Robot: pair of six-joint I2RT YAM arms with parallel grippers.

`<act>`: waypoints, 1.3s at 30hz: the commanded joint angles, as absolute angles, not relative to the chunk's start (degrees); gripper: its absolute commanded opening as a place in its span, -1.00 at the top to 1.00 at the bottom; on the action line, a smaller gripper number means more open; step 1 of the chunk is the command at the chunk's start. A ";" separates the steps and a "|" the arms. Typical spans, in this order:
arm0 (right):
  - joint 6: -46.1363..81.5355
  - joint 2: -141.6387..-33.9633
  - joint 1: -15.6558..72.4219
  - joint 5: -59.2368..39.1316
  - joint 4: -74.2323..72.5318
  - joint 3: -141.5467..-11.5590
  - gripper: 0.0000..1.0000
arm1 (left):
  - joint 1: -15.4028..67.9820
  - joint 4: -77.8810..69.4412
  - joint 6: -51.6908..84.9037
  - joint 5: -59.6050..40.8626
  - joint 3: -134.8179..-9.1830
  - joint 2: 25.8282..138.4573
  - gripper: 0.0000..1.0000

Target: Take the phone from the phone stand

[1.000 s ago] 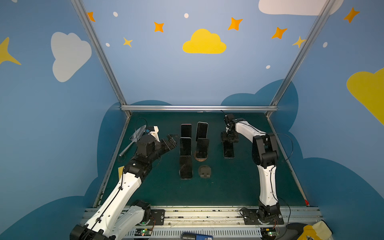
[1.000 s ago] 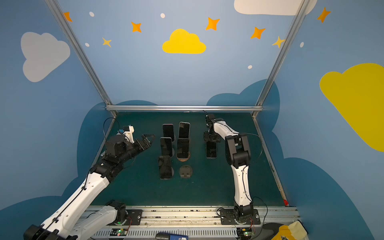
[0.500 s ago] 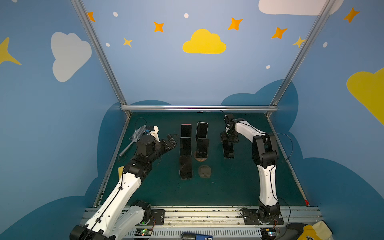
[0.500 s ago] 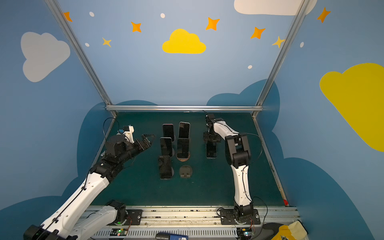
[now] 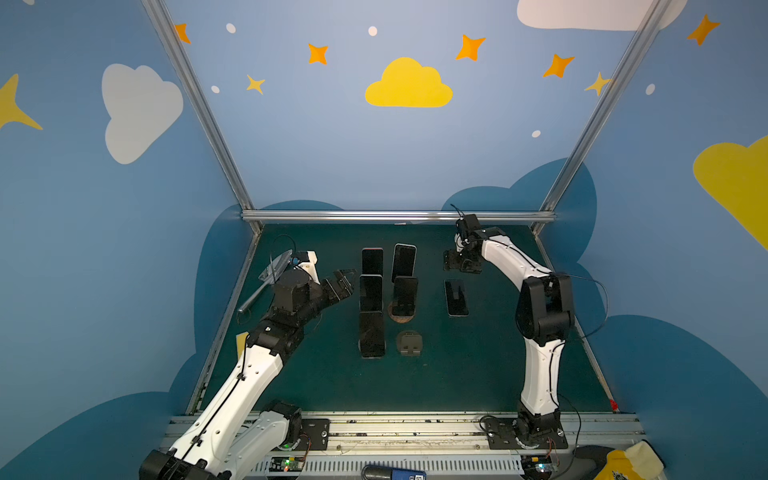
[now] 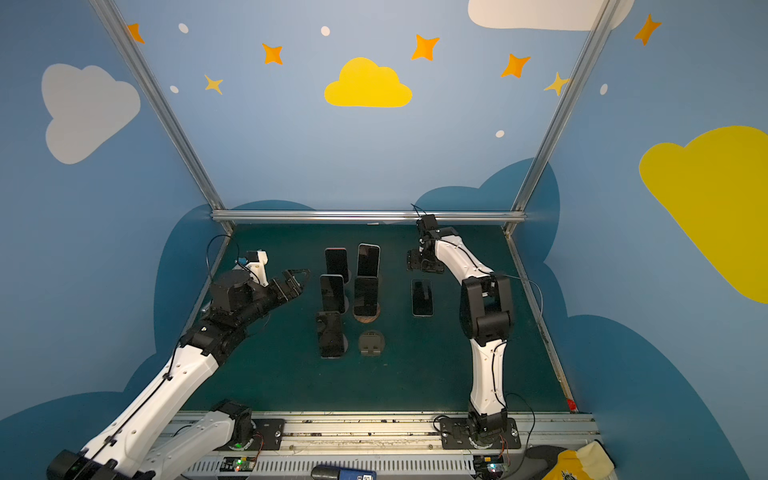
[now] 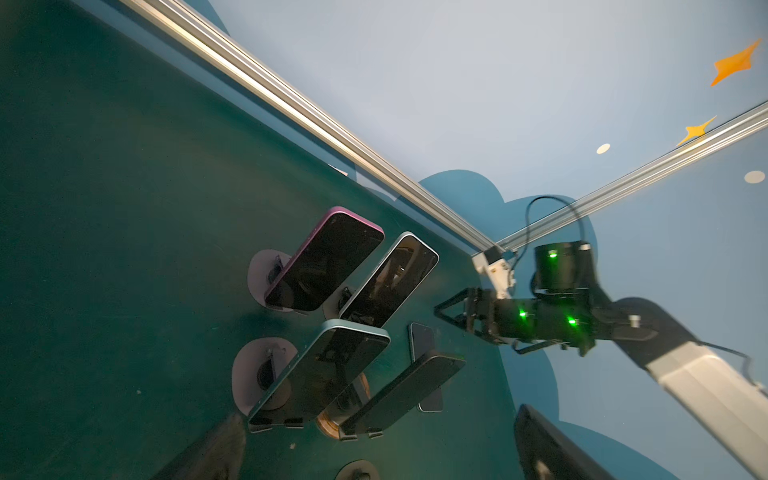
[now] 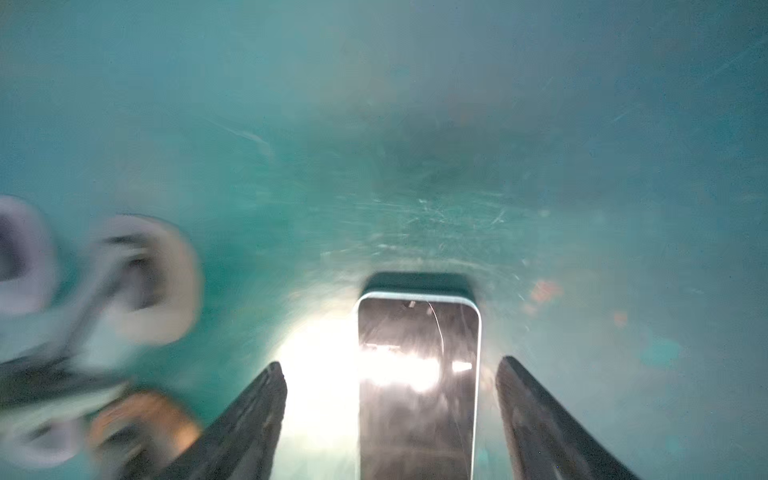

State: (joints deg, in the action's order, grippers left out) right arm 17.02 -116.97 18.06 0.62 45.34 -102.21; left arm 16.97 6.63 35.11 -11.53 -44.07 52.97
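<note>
Evidently the main step is done. One phone [image 5: 456, 297] lies flat on the mat [image 5: 498, 353], screen up, well to the right of the two rows of stands and touching none of them. An empty stand [image 5: 409, 343] sits at the near end of the right-hand row, and I judge it to be the one this phone came from, though nothing shows that for certain.

The right gripper [image 5: 459, 268] hangs low over the phone's far end. In the right wrist view its fingers [image 8: 249, 424] stand apart on either side of the phone [image 8: 417, 374], with bare mat showing in both gaps, so nothing is pinched and the phone rests on its own.

The left gripper [image 5: 343, 280] is spread wide and empty. It hovers just left of the other phones [image 5: 370, 291], which are propped on their stands in both top views. It touches none of them.

What is left looks small: the right arm has to lift clear without nudging the phone. If the task means only one phone, that finishes it. If every stand is to be emptied, most of the job is ahead, and the left gripper is well placed for the nearest row.
</note>
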 commanded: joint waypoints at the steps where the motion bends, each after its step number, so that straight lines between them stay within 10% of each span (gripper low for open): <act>1: 19.77 -106.38 18.07 -0.83 42.88 -96.12 -0.58 | 19.75 9.57 29.71 -3.48 -46.41 49.40 -0.98; 10: 21.86 -72.52 20.99 -0.24 28.24 -60.27 -0.58 | 47.29 21.46 26.99 24.80 -45.61 39.23 -1.00; 19: 21.15 -50.71 21.14 6.05 28.05 -47.59 -0.65 | 86.27 33.86 45.02 57.84 -55.54 57.65 -1.00; 39: 19.82 -52.45 19.45 8.55 29.94 -52.00 -0.68 | 77.01 42.79 57.32 29.67 -72.26 90.88 -1.00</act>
State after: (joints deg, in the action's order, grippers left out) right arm 20.53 -52.69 19.84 7.94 30.26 -51.44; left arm 78.56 39.66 57.67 34.35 -71.26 89.71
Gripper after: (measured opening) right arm 0.839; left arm 0.998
